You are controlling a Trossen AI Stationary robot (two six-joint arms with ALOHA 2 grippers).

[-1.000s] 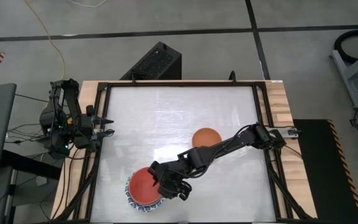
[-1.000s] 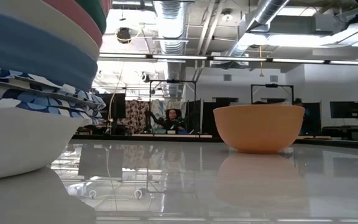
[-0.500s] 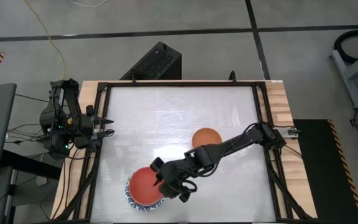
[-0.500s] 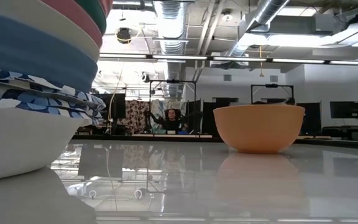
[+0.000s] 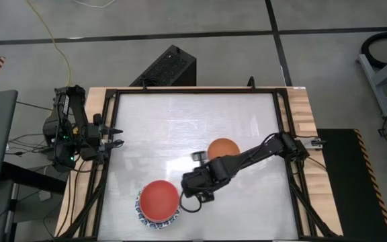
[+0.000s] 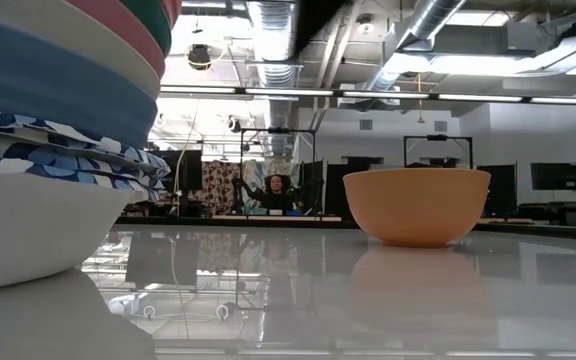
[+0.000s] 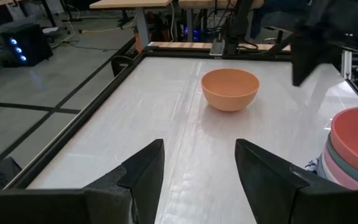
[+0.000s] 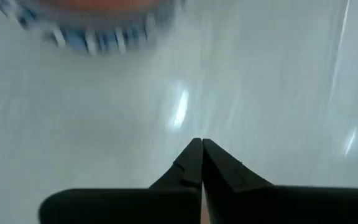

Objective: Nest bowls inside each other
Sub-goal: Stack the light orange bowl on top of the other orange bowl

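From above, the stack of nested bowls (image 5: 158,204) sits at the table's (image 5: 180,121) near edge with a red bowl on top, the right gripper (image 5: 192,191) just beside it, clear of the rim. Its wrist view shows the fingers pressed together on nothing. The low view reveals the stack's blue, pink and teal layers. The orange bowl (image 5: 223,149) stands apart mid-table. The left gripper (image 7: 197,168) waits spread at the left edge.
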